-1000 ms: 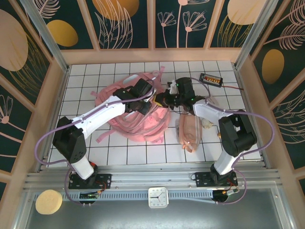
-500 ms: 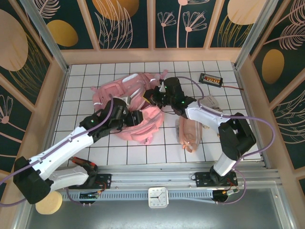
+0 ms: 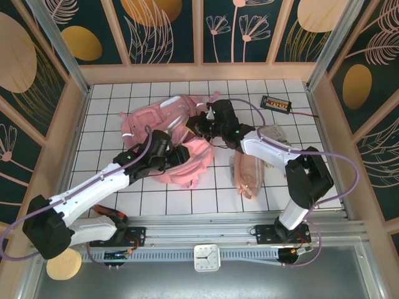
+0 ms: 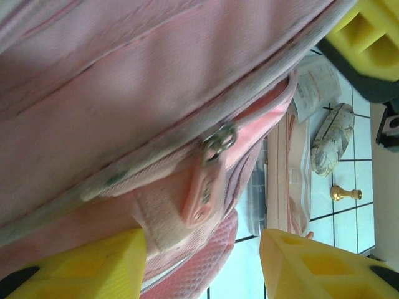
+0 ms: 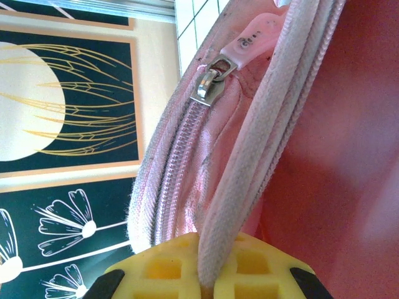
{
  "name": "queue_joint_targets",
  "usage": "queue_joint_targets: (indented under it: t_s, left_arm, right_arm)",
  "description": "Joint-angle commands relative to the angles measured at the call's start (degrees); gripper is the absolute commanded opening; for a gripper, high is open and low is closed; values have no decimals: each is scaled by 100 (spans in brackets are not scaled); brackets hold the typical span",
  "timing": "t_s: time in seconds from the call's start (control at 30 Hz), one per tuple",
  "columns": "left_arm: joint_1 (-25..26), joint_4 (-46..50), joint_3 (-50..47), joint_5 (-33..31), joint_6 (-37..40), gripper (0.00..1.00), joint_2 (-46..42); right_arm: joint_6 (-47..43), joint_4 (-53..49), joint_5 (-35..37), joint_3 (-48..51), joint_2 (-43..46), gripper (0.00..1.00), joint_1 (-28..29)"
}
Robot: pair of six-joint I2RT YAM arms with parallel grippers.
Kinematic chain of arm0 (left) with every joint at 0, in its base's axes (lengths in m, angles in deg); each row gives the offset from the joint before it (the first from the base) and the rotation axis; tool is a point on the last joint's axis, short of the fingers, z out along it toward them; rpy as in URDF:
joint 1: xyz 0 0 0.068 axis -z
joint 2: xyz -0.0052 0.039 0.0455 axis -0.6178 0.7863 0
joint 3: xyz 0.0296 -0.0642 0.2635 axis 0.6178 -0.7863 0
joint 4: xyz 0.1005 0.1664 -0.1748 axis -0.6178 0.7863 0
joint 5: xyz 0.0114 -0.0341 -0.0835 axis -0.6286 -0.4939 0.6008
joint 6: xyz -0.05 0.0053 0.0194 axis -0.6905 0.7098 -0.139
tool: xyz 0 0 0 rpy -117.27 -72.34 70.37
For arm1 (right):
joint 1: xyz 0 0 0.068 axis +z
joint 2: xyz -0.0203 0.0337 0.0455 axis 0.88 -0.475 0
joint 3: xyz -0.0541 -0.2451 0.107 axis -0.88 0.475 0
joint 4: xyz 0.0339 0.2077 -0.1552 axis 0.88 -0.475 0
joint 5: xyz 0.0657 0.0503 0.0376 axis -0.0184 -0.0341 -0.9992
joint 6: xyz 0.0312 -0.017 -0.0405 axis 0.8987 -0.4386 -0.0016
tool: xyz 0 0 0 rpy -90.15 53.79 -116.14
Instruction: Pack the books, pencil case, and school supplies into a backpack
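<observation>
The pink backpack lies left of centre on the tiled table. My right gripper is shut on its white-trimmed rim, beside a metal zipper pull. My left gripper is at the backpack's near edge. It stands open, with the mesh corner and a pink zipper tab lying loose between its yellow fingers. The pale-pink pencil case lies on the table to the right of the bag. The school supplies packet lies behind it. The books are out of view.
A small black device with orange dots sits at the back right, trailing a wire. A small brass piece and a crumpled wad lie on the tiles by the pencil case. Wooden walls close in the table.
The left gripper has come off the top of the backpack and moved across to its near edge. The right gripper has moved left with the rim. The bag now lies flatter.
</observation>
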Motion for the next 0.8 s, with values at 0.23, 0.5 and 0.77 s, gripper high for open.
queue_joint_targets:
  t_s: [0.23, 0.5, 0.77]
  left_arm:
    - [-3, 724, 853, -445, 581, 50, 596]
    - [-29, 982, 1047, -879, 804, 44, 872]
    - [-36, 927, 1022, -1381, 817, 33, 950]
  right_arm:
    - [-20, 632, 76, -445, 127, 0, 121]
    - [118, 614, 103, -564, 144, 0, 289]
    - [337, 712, 112, -635, 121, 0, 563]
